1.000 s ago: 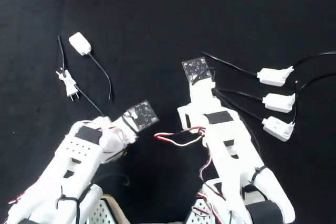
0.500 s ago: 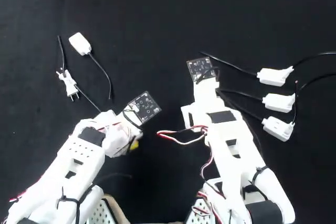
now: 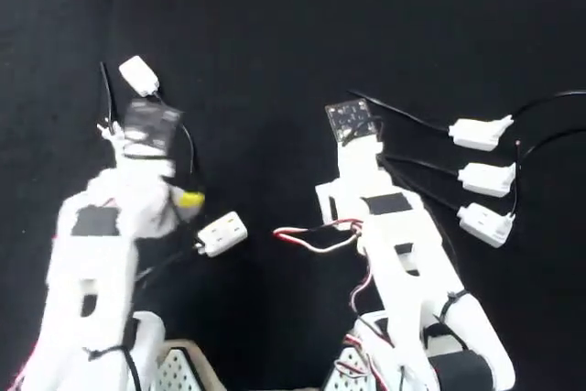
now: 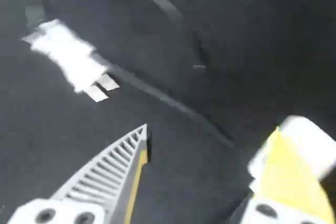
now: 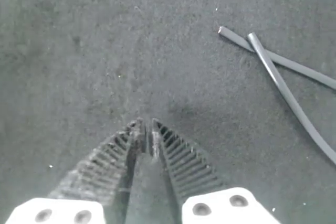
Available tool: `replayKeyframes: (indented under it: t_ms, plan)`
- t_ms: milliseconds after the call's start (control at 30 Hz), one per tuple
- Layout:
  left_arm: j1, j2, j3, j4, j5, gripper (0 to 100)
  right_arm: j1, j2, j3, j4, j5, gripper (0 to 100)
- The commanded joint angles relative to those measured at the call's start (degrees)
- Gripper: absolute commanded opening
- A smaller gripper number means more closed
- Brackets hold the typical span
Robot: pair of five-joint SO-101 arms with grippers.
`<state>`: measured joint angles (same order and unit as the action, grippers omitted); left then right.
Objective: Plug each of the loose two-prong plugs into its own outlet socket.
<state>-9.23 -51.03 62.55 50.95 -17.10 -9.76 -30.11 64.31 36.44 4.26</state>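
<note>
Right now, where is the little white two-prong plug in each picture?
High view: two-prong plug, far left, mostly under the left arm's tip.
Left wrist view: ahead of the open left pincer, prongs toward it.
Right wrist view: faces two crossing cables on cloth.
Shared landmark: the curved black cable beside the plug.

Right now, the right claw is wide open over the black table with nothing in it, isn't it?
Not quite. The right claw is shut, not wide open: the right wrist view shows its two tips pressed together. The rest is right: it is over the black table with nothing in it.
</note>
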Motion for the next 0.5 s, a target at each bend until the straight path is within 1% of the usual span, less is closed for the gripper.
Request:
replayKeyframes:
  t_ms: [0,67,133,167,267,367,400,467]
  plan:
    - [-13.2,-10.8,-0.7,2.8,4.0,34,-3.6,0.0,-6.5,3.6,0.7,2.1]
    - [-21.6,-18.0,4.1,3.0,4.4,34,-8.3,0.0,-10.9,8.1,2.3,2.1]
    - [-28.4,-25.1,10.2,2.7,3.7,34,-12.3,0.1,-16.4,12.1,2.4,2.1]
    - [-30.7,-28.5,13.7,2.7,3.2,34,-14.3,0.3,-19.4,13.7,2.4,2.1]
    - [-34.8,-38.2,24.3,3.0,1.1,34,-20.0,3.9,-31.0,19.0,2.4,2.2]
    - [-40.7,-47.6,33.7,2.6,0.5,30,-24.9,13.2,-45.3,25.1,2.4,3.4]
    - [-43.0,-50.7,35.1,3.1,0.6,28,-25.9,17.5,-50.3,27.2,2.4,5.4]
    - [-47.8,-54.1,34.6,7.0,0.6,22,-27.5,27.5,-61.5,31.4,2.4,11.3]
